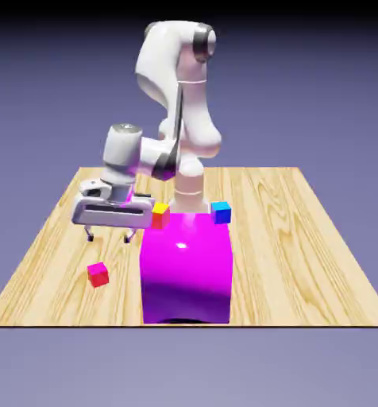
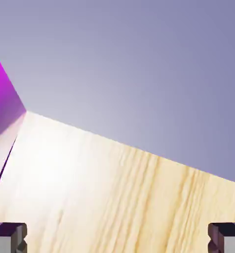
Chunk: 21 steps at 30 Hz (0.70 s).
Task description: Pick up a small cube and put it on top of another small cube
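Nearest the camera, we see the big magenta block point(image 1: 185, 270) on the wooden surface point(image 1: 303, 262). Our gripper point(image 1: 109, 237) hangs spread and empty above the surface; the small cube point(image 1: 98, 274) lies nearer the camera than it, untouched.

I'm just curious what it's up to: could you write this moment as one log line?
claw: open, empty, above table | small red cube: on table, nearer camera than claw, untouched | stacking: not yet done

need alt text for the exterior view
A white robot arm holds its open gripper above a wooden table, beside a big magenta block. A small red cube sits nearer the camera; an orange-and-yellow cube and blue cube sit on top of the block.
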{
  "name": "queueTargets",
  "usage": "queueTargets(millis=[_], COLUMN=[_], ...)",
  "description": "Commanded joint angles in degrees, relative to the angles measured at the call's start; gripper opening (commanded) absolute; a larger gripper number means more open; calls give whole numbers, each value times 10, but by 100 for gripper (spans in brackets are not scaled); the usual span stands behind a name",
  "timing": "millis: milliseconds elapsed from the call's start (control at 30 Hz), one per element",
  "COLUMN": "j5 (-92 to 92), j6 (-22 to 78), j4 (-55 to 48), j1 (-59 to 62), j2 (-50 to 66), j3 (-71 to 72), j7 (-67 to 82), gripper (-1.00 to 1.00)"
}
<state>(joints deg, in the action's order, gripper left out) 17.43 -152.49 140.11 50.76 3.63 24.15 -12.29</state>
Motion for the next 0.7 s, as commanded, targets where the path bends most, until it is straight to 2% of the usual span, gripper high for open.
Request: queueTargets(millis=[0, 200, 267, 467, 500, 667], j5=[11, 79, 88, 209, 209, 120], j6=[4, 28, 20, -54, -54, 0], j4=[0, 6, 23, -6, -6, 16], j1=[16, 137, 138, 71, 71, 121], j2=[16, 107, 110, 222, 222, 139], j3=[5, 35, 27, -71, -71, 1], j7=[16, 113, 122, 31, 31, 98], gripper=[0, 0, 0, 0, -100, -100])
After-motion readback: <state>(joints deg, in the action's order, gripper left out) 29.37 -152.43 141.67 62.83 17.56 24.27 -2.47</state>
